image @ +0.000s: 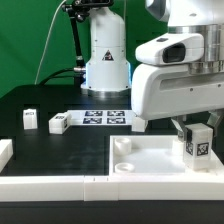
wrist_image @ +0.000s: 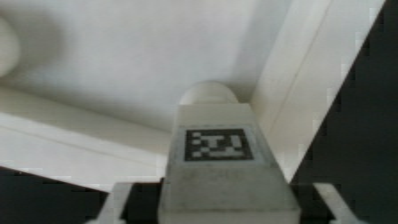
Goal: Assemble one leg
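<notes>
Black tabletop (image: 45,150) carrying it all, marker board (image: 105,118) lying flat mid-scene, second block (image: 58,124) sitting just beside its end, spare white block (image: 30,120) standing further toward the exterior view's left, large white panel (image: 150,165) lying at the exterior view's right, green backdrop (image: 25,40) hanging behind.

leg (image: 196,143) over panel (image: 150,166), marker board (image: 105,118) behind panel on table (image: 40,150)

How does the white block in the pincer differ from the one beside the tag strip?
The held leg is gripped by the pincer; the loose leg is gripped by nothing. The held leg stands upright over the white panel; the loose leg rests on the black table. Both are small white tagged posts.
</notes>
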You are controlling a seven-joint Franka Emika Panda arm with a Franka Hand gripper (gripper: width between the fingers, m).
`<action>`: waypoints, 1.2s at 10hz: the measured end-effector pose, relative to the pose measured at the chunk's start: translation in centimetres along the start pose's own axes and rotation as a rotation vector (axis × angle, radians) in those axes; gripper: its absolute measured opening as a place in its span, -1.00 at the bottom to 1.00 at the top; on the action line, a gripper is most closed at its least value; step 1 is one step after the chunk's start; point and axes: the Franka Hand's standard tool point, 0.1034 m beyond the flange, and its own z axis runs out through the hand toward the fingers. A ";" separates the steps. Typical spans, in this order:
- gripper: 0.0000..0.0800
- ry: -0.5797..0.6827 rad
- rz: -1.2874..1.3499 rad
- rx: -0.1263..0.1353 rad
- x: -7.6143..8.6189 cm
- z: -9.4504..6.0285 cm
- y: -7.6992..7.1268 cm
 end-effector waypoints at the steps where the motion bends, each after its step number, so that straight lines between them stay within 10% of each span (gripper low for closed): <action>1: -0.27 0.000 0.000 0.000 0.0 0.0 0.0; 12: -0.27 0.019 1.300 0.031 -0.1 0.1 0.1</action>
